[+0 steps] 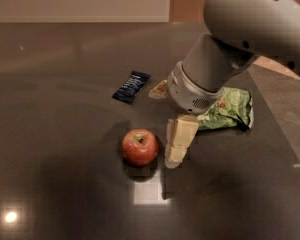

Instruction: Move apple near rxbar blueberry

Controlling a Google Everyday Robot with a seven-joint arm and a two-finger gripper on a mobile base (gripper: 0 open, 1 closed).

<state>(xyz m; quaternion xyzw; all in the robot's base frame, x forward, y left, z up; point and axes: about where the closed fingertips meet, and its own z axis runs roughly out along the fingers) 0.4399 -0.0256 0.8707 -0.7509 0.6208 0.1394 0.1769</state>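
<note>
The red apple (140, 147) sits upright on the dark table (55, 134), stem dimple up. The rxbar blueberry (131, 86), a small flat navy wrapper, lies behind it and slightly left, well apart from it. My gripper (163, 126) hangs from the large grey arm (215, 64) just right of the apple and is open and empty. One cream finger (179, 141) points down close beside the apple's right side. The other finger (158, 90) shows behind the wrist, near the wrapper.
A crinkled green bag (229, 109) lies to the right, partly hidden by the arm. The table's right edge (285, 134) runs diagonally, with lighter floor beyond. A bright light reflection (149, 191) lies in front of the apple.
</note>
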